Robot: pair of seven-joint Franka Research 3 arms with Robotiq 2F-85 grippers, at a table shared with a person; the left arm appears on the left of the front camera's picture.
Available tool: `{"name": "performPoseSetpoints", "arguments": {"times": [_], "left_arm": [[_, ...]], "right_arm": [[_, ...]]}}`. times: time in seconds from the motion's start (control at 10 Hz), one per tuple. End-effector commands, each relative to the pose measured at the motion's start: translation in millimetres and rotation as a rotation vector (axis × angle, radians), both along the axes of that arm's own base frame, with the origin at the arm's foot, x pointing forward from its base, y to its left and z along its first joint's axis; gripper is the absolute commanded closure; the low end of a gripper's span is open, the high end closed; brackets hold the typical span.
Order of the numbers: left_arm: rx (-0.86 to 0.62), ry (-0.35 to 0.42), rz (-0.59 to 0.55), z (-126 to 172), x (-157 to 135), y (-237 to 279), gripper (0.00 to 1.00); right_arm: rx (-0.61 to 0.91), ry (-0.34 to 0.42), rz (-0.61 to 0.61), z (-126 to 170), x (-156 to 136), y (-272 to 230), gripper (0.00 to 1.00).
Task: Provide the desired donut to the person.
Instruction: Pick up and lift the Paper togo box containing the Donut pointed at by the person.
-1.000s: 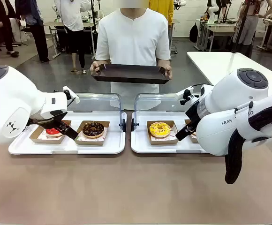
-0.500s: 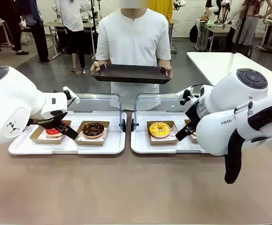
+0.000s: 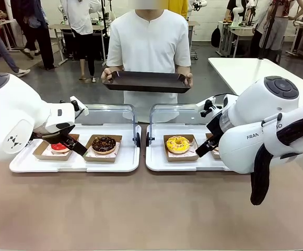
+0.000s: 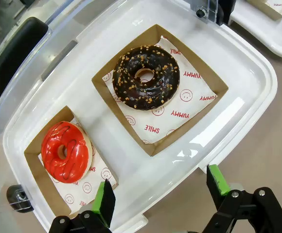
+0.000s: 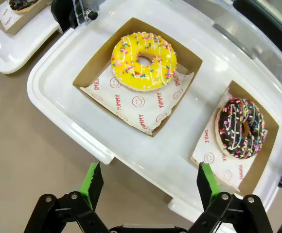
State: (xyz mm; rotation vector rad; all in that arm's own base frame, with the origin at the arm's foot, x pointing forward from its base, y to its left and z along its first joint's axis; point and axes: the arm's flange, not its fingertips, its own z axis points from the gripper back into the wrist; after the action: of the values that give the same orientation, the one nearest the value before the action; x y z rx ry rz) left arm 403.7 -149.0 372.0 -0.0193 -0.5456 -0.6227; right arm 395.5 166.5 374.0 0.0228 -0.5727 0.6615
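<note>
Four donuts sit in paper boxes on the table [image 3: 141, 209]: a red donut [image 4: 65, 151] and a nut-topped chocolate donut [image 4: 146, 76] on the left tray [image 3: 130, 157], and a yellow donut [image 5: 144, 60] and a dark sprinkled donut [image 5: 240, 127] on the right tray [image 3: 155, 157]. The left gripper [image 4: 160, 187] hangs released above its tray's near edge, and the right gripper [image 5: 149, 180] does likewise, holding nothing. Across the table, the person [image 3: 150, 42] holds a brown tray [image 3: 146, 82] with both hands.
</note>
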Motion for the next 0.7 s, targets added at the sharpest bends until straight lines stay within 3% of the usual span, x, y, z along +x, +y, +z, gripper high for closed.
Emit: {"name": "performPoseSetpoints", "arguments": {"times": [0.0, 0.6], "left_arm": [[0.0, 0.0, 0.0, -0.1, -0.1, 0.0, 0.0], [0.0, 0.0, 0.0, -0.1, -0.1, 0.0, 0.0]], "right_arm": [[0.0, 0.0, 0.001, 0.0, -0.1, 0.1, 0.0], [0.0, 0.0, 0.001, 0.0, -0.1, 0.1, 0.0]]}}
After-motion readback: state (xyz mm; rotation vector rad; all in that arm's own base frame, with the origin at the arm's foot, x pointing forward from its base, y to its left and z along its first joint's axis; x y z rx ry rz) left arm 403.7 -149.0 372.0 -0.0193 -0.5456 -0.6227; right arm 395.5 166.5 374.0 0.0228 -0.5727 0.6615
